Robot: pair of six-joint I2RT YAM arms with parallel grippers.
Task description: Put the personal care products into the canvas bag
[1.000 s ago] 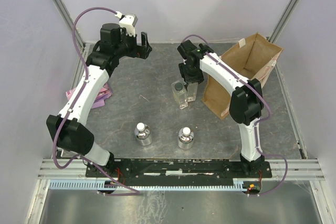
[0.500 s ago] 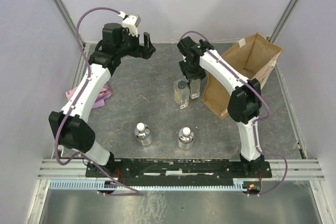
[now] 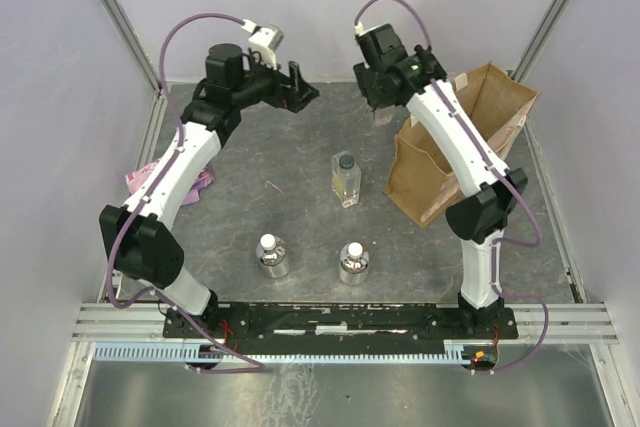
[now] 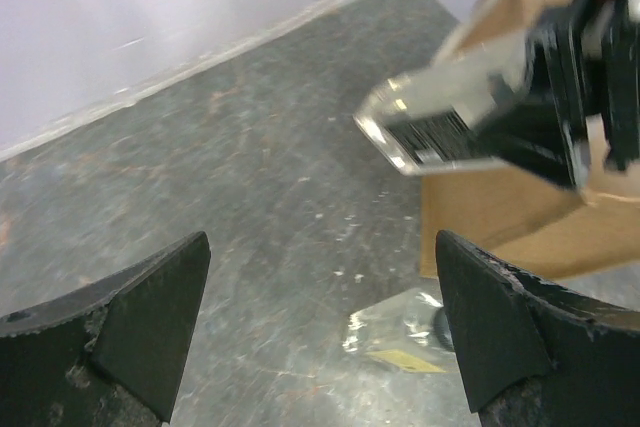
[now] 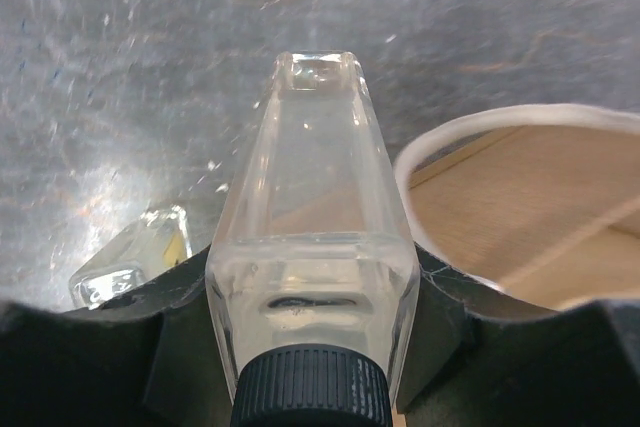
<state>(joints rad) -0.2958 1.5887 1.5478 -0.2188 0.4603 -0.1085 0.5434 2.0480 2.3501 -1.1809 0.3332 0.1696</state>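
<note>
Black right gripper (image 5: 312, 347) is clamped on a tall clear bottle (image 5: 315, 197), dark cap toward the wrist, held in the air just beside the rim of the canvas bag (image 3: 470, 122) and not inside it yet. Left gripper (image 4: 320, 317) hangs over the far side of the table (image 3: 270, 162), fingers spread wide, nothing in them. The other tall bottle (image 3: 346, 179) stands mid-table. A short round bottle (image 3: 271, 255) and its twin (image 3: 352, 262) sit near the arm bases, well apart from the bag
</note>
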